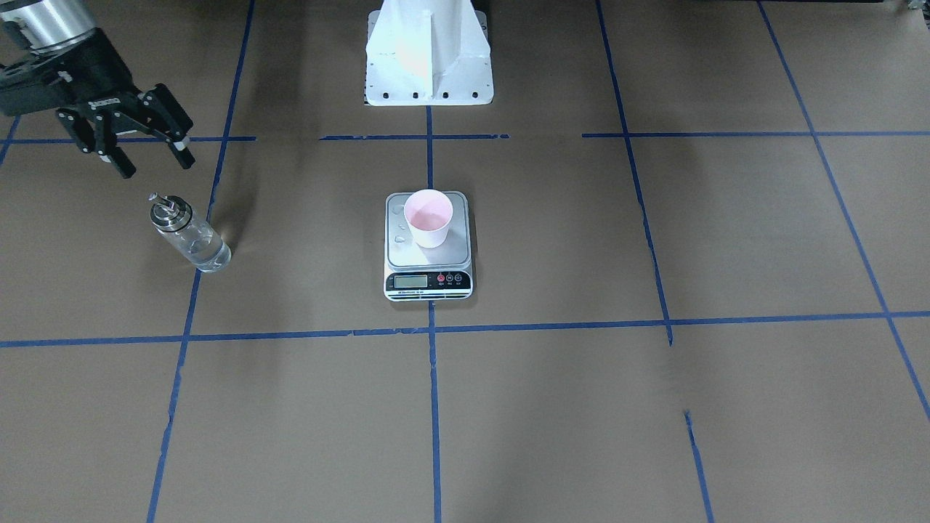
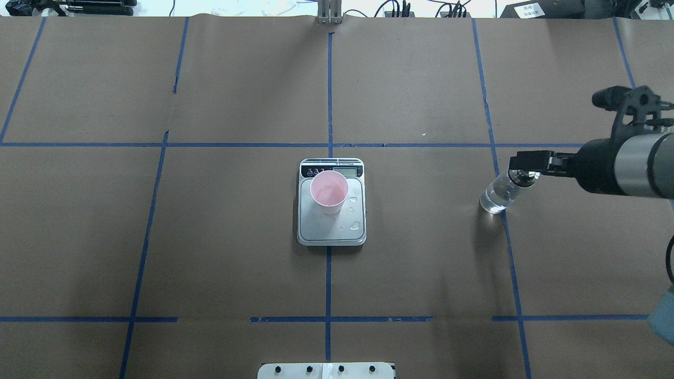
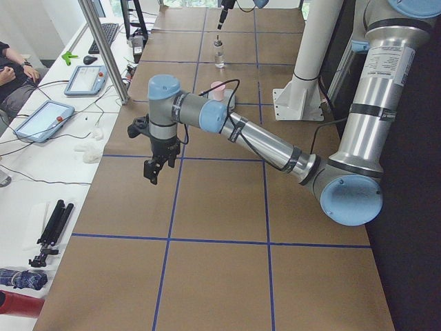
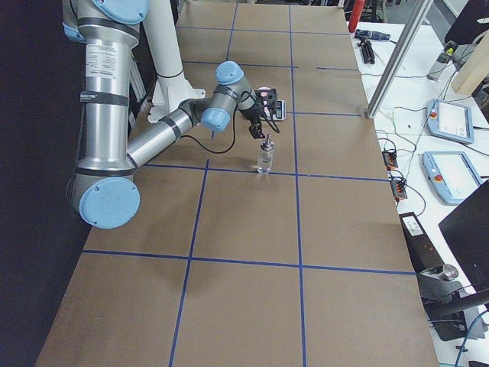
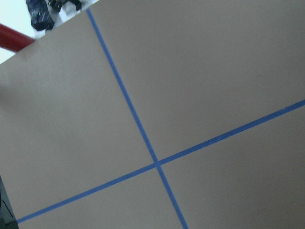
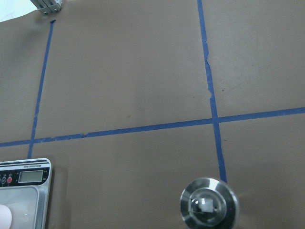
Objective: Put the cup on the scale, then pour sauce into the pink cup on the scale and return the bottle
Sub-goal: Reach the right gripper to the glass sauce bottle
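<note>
Clearly spread, right gripper (image 1: 156, 165) hangs above bottle (image 1: 190, 236), lettering unreadable; left gripper (image 3: 151, 176) indeterminate.

Nothing can be read: the print and display on the scale (image 1: 452, 254) are too small.

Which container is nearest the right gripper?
The bottle, standing close by the open right gripper; the pink cup sits apart on the scale.
</note>
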`<state>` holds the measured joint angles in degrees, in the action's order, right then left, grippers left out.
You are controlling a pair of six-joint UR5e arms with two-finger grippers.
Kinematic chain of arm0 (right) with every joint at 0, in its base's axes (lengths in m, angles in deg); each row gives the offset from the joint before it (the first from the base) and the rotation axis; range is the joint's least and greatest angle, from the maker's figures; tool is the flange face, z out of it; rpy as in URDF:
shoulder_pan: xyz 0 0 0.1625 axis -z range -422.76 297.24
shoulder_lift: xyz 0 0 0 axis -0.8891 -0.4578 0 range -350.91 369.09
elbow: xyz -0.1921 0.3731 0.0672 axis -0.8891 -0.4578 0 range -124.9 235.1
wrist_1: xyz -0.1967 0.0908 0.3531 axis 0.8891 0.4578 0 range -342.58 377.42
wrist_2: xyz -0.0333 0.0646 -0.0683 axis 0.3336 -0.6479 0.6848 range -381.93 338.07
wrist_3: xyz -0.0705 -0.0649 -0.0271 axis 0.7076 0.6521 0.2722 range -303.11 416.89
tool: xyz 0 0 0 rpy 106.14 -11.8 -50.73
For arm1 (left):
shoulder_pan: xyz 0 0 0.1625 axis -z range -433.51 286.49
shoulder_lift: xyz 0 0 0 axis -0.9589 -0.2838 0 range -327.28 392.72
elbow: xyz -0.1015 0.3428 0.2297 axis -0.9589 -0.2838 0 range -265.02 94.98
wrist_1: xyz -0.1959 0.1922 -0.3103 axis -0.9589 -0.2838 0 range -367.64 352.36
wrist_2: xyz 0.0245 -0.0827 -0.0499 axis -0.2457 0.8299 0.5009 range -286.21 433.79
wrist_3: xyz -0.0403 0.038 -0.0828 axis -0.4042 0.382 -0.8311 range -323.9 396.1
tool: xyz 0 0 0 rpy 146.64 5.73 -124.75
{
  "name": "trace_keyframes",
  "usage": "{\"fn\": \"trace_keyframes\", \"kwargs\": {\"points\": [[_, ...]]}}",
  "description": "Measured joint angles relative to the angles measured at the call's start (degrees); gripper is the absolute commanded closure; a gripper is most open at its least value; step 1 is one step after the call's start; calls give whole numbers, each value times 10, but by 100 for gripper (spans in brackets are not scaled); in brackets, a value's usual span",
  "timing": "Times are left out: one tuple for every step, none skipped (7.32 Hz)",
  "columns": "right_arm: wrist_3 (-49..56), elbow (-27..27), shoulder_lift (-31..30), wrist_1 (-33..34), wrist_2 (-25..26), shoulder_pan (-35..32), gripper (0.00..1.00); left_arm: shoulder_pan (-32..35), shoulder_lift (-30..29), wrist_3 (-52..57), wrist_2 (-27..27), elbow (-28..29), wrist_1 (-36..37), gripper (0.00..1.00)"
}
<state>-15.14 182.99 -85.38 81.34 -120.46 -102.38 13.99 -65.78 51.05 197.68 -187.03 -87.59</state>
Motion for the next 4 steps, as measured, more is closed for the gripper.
{"fn": "trace_keyframes", "kwargs": {"points": [[-20,3,-12,0,91,62,0,11,20,14,24,8,-19,0],[-31,3,-36,-3,182,120,0,15,32,19,44,10,-29,0],[-39,2,-56,-5,247,159,0,16,37,20,54,11,-33,0],[-52,-7,-67,-6,300,188,0,17,39,20,58,11,-35,0]]}}
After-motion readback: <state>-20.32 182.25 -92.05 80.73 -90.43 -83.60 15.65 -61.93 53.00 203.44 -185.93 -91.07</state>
